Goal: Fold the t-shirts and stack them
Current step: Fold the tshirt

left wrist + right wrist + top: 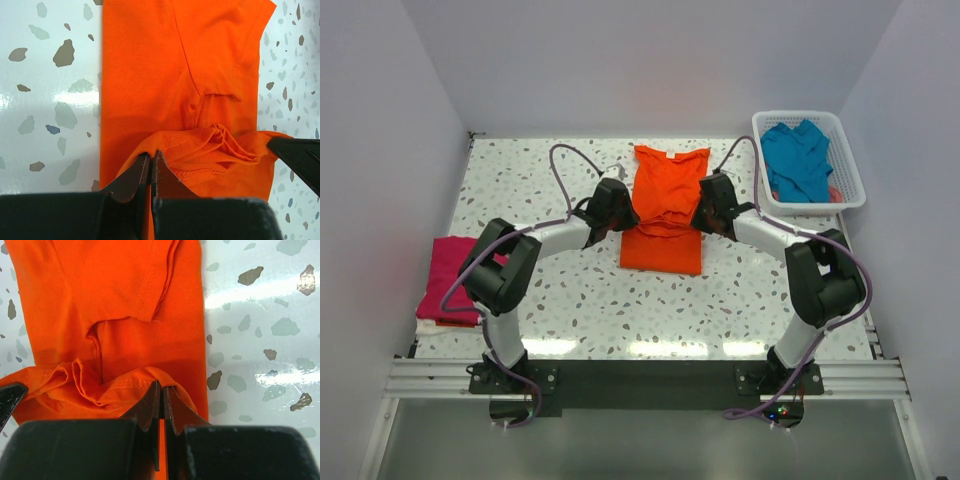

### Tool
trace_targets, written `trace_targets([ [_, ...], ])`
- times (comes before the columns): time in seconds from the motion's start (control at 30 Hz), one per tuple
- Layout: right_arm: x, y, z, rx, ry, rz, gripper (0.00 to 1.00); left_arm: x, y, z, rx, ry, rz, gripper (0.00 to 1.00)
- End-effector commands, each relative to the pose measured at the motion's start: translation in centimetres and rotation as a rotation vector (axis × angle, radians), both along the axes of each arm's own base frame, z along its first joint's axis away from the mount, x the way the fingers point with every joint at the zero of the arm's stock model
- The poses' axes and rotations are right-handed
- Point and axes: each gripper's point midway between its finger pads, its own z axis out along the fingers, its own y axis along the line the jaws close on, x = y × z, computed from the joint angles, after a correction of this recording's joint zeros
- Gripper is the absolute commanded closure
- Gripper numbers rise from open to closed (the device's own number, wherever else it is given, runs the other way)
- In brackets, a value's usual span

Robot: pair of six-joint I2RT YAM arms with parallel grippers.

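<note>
The orange t-shirt (665, 190) lies lengthwise in the middle of the table, collar at the far end, its near part doubled over. My left gripper (625, 215) is shut on the lifted hem at the shirt's left edge (151, 155). My right gripper (703, 215) is shut on the same hem at the right edge (162, 385). The hem sags in bunched folds (225, 145) between the two grips, above the flat cloth (125, 290). A folded magenta-pink t-shirt (448, 275) rests at the table's left edge. A teal-blue t-shirt (797, 160) lies crumpled in the basket.
The white lattice basket (850, 165) stands at the back right corner. White walls close in the table on the left, far and right sides. Speckled tabletop (620, 300) shows in front of the orange shirt.
</note>
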Motion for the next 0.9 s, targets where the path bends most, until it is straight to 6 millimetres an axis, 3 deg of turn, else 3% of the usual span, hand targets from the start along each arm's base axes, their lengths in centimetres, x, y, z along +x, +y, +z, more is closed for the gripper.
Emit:
trace_targets([
  [0.0, 1.7, 0.3, 1.7, 0.019, -0.066, 0.004, 1.00, 2.2, -0.8, 2.7, -0.043, -0.089, -0.005, 0.97],
  [0.53, 1.7, -0.5, 0.0, 0.024, -0.038, -0.012, 1.00, 2.7, -0.9, 1.8, -0.041, -0.077, -0.009, 0.95],
  [0.87, 2.2, -1.4, -1.3, 0.031, -0.017, -0.034, 1.00, 3.5, -1.0, 1.2, -0.046, -0.076, -0.018, 0.89],
])
